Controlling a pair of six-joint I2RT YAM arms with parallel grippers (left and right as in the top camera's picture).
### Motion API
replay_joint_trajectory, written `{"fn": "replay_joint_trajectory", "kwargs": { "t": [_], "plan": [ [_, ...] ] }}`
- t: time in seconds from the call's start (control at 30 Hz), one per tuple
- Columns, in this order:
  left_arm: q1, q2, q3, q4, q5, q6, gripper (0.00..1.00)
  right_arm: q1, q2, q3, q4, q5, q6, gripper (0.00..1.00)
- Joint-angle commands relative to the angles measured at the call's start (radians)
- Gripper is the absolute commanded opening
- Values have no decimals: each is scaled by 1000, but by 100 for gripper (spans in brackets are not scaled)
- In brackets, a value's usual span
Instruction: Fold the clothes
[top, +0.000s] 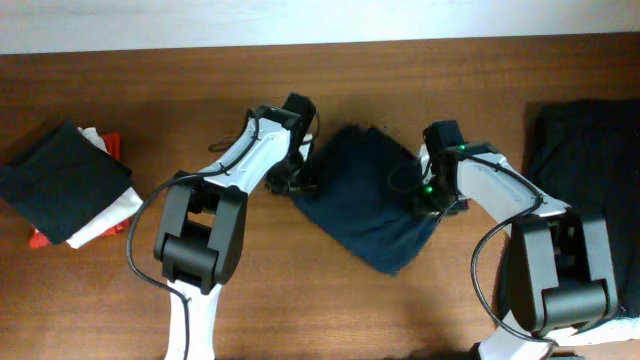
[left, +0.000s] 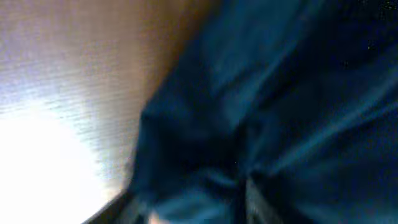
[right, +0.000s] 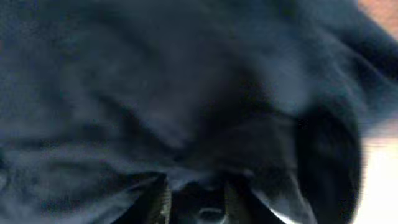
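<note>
A dark navy garment (top: 365, 195) lies crumpled in a rough diamond at the middle of the wooden table (top: 300, 290). My left gripper (top: 292, 178) is at its left edge and my right gripper (top: 432, 200) is at its right edge. In the left wrist view the blurred navy cloth (left: 280, 106) fills most of the frame and bunches between the fingers (left: 186, 208). In the right wrist view the cloth (right: 155, 93) covers nearly everything and a fold sits between the fingers (right: 198, 196). Both grippers are partly open at the cloth.
A dark folded garment (top: 60, 180) lies at the far left on top of white and red clothes (top: 108, 145). A heap of black clothes (top: 590, 150) lies at the far right edge. A pale wall strip runs along the back.
</note>
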Motion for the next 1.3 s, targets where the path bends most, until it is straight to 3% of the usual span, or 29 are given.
{"fn": "replay_joint_trajectory", "kwargs": {
  "t": [0.0, 0.1, 0.17, 0.2, 0.27, 0.4, 0.7, 0.77, 0.8, 0.83, 0.93, 1.03, 1.17, 1.27],
  "plan": [
    [-3, 57, -53, -163, 97, 8, 46, -20, 2, 92, -5, 111, 4, 37],
    [5, -44, -40, -175, 117, 39, 48, -15, 2, 259, -182, 98, -3, 38],
    [14, -135, -6, -115, 111, 79, 56, -16, 2, 370, -305, 97, -2, 37],
    [18, -179, 1, -53, 100, 80, 77, -17, 2, 416, -353, 97, 3, 37],
    [22, -217, 1, 88, 102, 103, 96, -17, 2, 488, -424, 76, 5, 38],
    [22, -164, -1, 217, 194, 195, 99, -16, 0, 514, -460, 74, 5, 38],
    [11, 57, -2, 318, 311, 220, 99, -16, 0, 514, -486, 48, 5, 38],
    [-6, 77, -2, 317, 360, 220, 90, -16, 0, 514, -487, 48, 5, 38],
    [-31, 81, -1, 334, 419, 220, 69, -16, 0, 514, -486, 49, 5, 38],
    [-41, 81, -1, 344, 433, 220, 60, -16, 0, 514, -486, 49, 5, 38],
    [-51, 81, 4, 359, 443, 220, 3, -16, 0, 514, -486, 49, 5, 38],
    [-10, 73, 65, 309, 382, 220, 0, -17, 0, 514, -486, 53, 5, 38],
    [124, -43, 197, 79, 60, 228, 0, -18, 0, 514, -486, 60, 4, 39],
    [254, -175, 237, 27, 44, 250, 0, -18, 0, 514, -486, 60, 4, 39]
  ]
}}
